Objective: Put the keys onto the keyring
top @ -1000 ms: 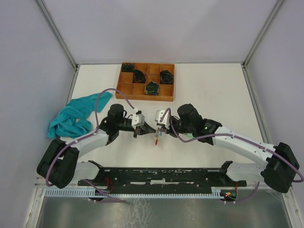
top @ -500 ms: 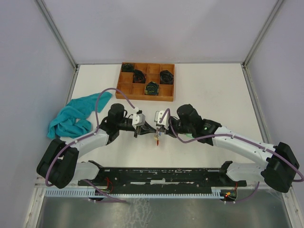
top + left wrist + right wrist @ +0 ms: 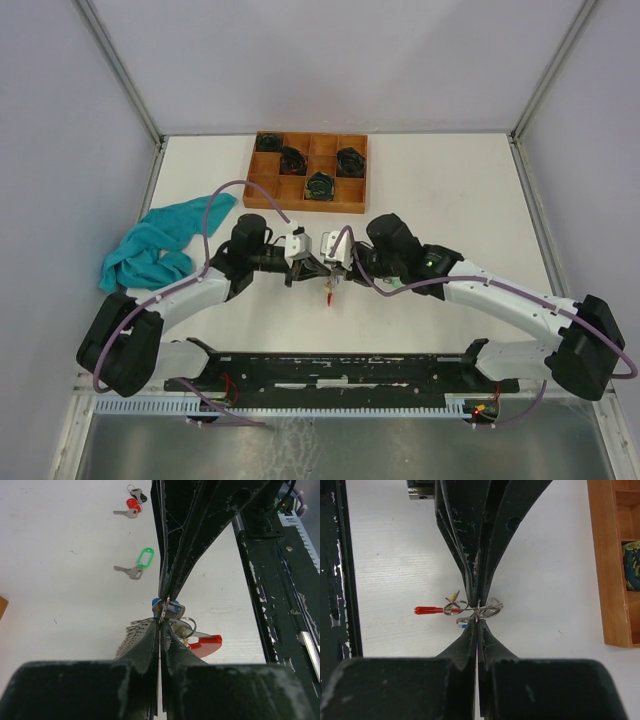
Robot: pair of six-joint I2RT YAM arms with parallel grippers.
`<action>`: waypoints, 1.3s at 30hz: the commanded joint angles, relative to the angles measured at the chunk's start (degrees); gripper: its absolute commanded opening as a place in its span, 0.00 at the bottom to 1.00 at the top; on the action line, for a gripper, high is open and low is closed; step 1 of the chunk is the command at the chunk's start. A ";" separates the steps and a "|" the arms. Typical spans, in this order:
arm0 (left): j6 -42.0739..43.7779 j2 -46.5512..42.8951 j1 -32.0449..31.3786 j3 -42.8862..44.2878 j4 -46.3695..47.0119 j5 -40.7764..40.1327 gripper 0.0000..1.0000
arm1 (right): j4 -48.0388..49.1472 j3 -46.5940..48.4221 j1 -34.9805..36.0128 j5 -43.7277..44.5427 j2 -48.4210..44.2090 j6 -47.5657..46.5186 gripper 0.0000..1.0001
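Note:
Both grippers meet tip to tip above the table's middle. My left gripper (image 3: 312, 268) (image 3: 161, 622) is shut on the thin wire keyring (image 3: 186, 625) (image 3: 487, 611). A red tag (image 3: 329, 297) (image 3: 206, 643) (image 3: 429, 610) and a yellow-tagged piece (image 3: 452, 599) hang from the ring. My right gripper (image 3: 337, 271) (image 3: 477, 621) is shut on a silver key with a blue tag (image 3: 171, 609) (image 3: 464, 624), pressed against the ring. A green-tagged key (image 3: 139, 564) lies loose on the table beyond the grippers in the left wrist view.
A wooden compartment tray (image 3: 262, 184) (image 3: 605, 555) with black coiled bundles stands at the back. A teal cloth (image 3: 155, 245) lies at the left. More keys with red and black tags (image 3: 132, 504) lie farther off. A black rail (image 3: 330, 368) runs along the near edge.
Both grippers have barely moved, still shut. The red tag still hangs beneath them.

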 commanded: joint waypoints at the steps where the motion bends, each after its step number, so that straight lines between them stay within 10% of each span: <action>1: 3.49 -2.21 -2.16 2.97 -3.69 -3.89 0.03 | 1.77 5.00 0.89 -0.99 1.62 -1.16 0.01; 39: -19.07 -4.23 -0.67 1.13 10.30 -14.89 0.03 | -0.18 1.47 2.13 8.30 0.98 -7.87 0.01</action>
